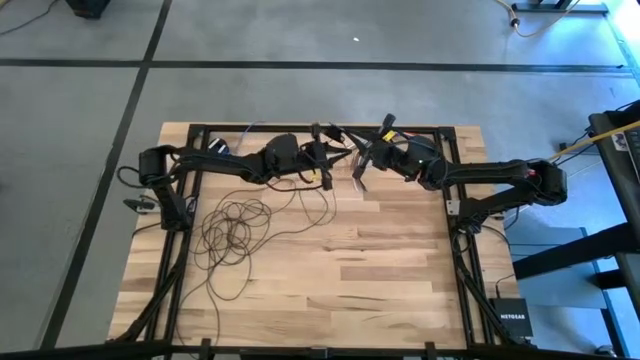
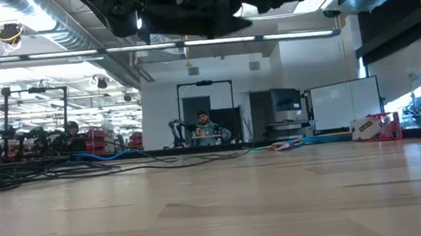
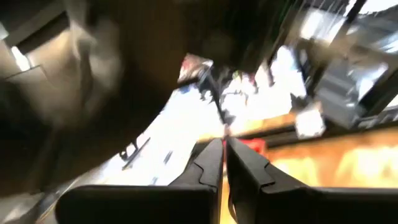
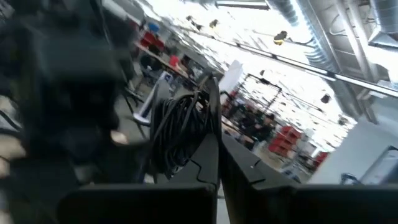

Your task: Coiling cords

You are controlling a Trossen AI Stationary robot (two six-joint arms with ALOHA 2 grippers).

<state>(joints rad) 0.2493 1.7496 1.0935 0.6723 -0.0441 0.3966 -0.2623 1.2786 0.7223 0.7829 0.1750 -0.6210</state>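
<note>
The cords, one thin dark wire, lie in loose loops (image 1: 235, 228) on the left half of the wooden table, and they show as a low tangle (image 2: 38, 175) in the low view. One strand runs from the loops up to the far middle. There my two grippers meet tip to tip above the table. My left gripper (image 1: 338, 158) is shut, with a thin strand leaving its tips. My right gripper (image 1: 362, 165) is shut beside a small wound bundle of the cord (image 4: 180, 132). My left gripper pinches a single strand (image 3: 221, 122) between the free ends of its two fingers, which point about level toward the table's right. The strand runs on from the tips toward the other arm. My right gripper holds the wound bundle by strands at its fingertips (image 4: 209, 93). Several loops hang beside one finger, clear of the table, and the exact place of contact is blurred. The fingers point toward the table's left, slightly upward.
The table's dark frame rail (image 1: 300, 128) runs along the far edge just behind the grippers. A black box (image 1: 512, 320) sits off the near right corner. A yellow cable (image 1: 530, 20) lies on the floor beyond. Bare wood (image 1: 400, 270) covers the near right.
</note>
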